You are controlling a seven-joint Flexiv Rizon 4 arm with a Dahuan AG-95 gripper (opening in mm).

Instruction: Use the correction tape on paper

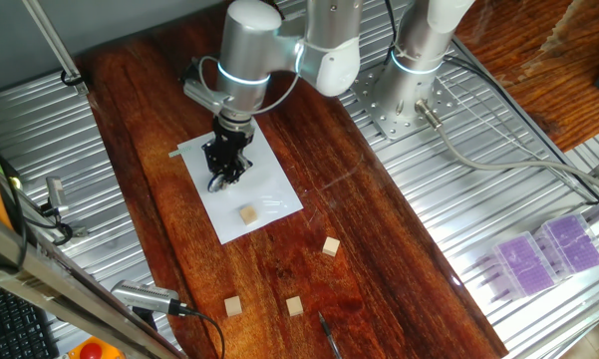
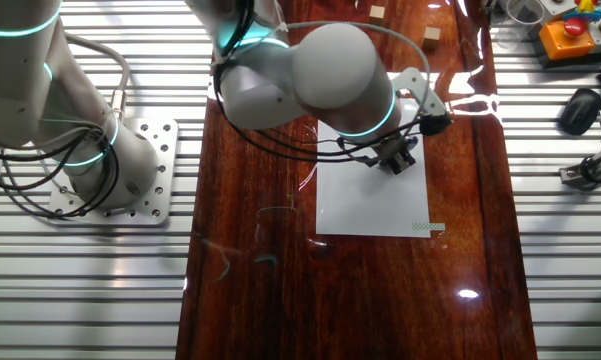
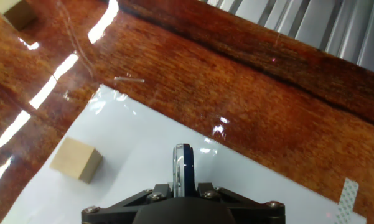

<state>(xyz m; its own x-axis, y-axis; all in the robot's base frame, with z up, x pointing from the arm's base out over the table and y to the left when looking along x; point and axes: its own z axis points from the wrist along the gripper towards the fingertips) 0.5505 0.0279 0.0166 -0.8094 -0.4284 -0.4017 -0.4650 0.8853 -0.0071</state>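
**Dispenser Clamped On Edge Over the Sheet**

The claw (image 1: 224,172) is closed on the correction tape (image 3: 182,169). The hand view shows the dispenser pinched on edge between the two jaws, its narrow tip projecting forward and down toward the paper (image 1: 269,194). This orientation probably serves to present the applicator tip to the sheet, so that a drag along the surface lays tape. Whether the tip touches the paper cannot be confirmed from these views.

The paper lies directly beneath the claw, flat on the wooden table (image 1: 379,249). A small strip of patterned tape (image 2: 428,227) sits at one corner of the sheet, apparently anchoring it against sliding under the drag.

Count, working outward from the claw:
- Correction tape: one, in the claw.
- Paper: one sheet.
- Wooden cubes: four in one fixed view. One cube (image 1: 247,214) rests on the paper near the claw; three others lie farther off, on bare wood.
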